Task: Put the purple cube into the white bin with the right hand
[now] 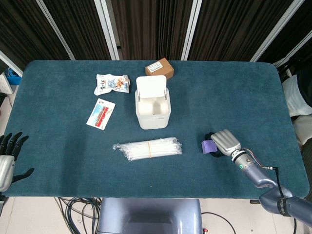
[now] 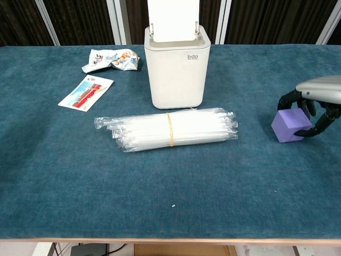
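Chest view: purple cube (image 2: pixel 289 126) flat, corner-on, under right robot hand (image 2: pixel 314 101).

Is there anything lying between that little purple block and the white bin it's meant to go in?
Nothing visible blocks the way. The robot hand on the right is already at the purple cube, fingers around it. The bundle of straws lies in front of the white bin, left of the cube and off the direct line. The bin's lid is up.
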Controlling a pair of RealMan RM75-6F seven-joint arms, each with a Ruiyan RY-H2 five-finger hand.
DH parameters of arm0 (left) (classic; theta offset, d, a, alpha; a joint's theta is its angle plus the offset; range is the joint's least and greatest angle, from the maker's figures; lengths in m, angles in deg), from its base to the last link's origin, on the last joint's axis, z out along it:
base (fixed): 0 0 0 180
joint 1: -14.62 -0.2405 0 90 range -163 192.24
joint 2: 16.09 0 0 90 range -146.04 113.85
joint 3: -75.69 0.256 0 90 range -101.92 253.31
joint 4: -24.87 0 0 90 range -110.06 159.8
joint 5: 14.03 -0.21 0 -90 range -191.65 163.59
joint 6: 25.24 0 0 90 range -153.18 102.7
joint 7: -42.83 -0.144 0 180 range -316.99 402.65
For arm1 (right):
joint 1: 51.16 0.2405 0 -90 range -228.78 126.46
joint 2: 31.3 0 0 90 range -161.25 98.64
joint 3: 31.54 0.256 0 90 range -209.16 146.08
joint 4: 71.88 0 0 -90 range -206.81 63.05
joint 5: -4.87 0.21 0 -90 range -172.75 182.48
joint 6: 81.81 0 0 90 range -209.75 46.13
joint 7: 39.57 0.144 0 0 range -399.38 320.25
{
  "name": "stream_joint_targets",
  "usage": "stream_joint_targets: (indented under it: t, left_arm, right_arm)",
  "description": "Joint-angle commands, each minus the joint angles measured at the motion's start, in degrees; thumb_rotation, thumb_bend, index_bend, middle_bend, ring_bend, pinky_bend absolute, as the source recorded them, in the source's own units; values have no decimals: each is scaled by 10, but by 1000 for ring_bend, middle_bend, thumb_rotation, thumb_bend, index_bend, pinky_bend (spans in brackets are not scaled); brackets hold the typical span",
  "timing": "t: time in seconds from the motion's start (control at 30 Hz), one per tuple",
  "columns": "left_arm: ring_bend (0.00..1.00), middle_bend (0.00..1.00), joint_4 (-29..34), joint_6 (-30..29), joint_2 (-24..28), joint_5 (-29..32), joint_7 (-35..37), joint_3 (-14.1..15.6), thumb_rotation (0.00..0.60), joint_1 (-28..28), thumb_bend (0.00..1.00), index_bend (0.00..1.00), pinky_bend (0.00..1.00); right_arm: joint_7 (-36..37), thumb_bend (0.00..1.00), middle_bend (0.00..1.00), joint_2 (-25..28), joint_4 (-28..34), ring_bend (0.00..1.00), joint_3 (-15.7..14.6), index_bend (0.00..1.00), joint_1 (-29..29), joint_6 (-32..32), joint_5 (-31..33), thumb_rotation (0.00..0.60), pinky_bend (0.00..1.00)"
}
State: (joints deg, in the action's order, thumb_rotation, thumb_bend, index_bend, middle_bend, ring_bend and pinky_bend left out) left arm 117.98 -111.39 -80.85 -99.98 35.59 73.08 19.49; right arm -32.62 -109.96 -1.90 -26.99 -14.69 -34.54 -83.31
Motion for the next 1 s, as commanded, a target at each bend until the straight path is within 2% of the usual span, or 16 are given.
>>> stream_joint_targets:
  t: [0.03, 0.17, 0.27, 0.4, 0.5, 0.63, 0.77, 1.0]
  left_arm:
    - [0, 152, 0, 2, 0, 0, -1, 1, 600, 1, 74, 191, 0]
    - [0, 152, 3, 3, 2, 0, -1, 2, 600, 0, 74, 191, 0]
    - [0, 152, 4, 0, 3, 1, 1, 1, 600, -1, 74, 191, 0]
    - [0, 152, 4, -1, 4, -1, 3, 2, 600, -1, 74, 191, 0]
    - [0, 152, 5, 0, 5, -2, 7, 2, 600, -1, 74, 191, 0]
    - [0, 152, 4, -1, 7, -1, 10, 2, 600, -2, 74, 191, 0]
    - [0, 152, 3, 3, 7, 0, 13, 2, 600, 0, 74, 191, 0]
    - [0, 152, 4, 5, 9, -4, 17, 5, 600, 1, 74, 191, 0]
  right_arm:
    - [33, 331, 541, 26, 35, 522, 13, 530, -8, 37, 3, 600, 516]
    - [56, 331, 524, 84, 98, 509, 39, 529, -11, 70, 11, 600, 515]
    - [65, 328, 498, 127, 147, 485, 75, 493, -1, 85, 30, 600, 515]
    - [61, 310, 438, 150, 182, 442, 119, 412, 35, 61, 65, 600, 516]
    - [43, 297, 400, 147, 187, 412, 145, 364, 71, 28, 95, 600, 515]
    - [3, 287, 375, 130, 185, 394, 170, 348, 123, -15, 132, 600, 515]
    - [-53, 252, 355, 93, 164, 379, 192, 332, 190, -67, 196, 600, 515]
    - [-158, 201, 332, 51, 141, 362, 183, 318, 260, -101, 310, 600, 515]
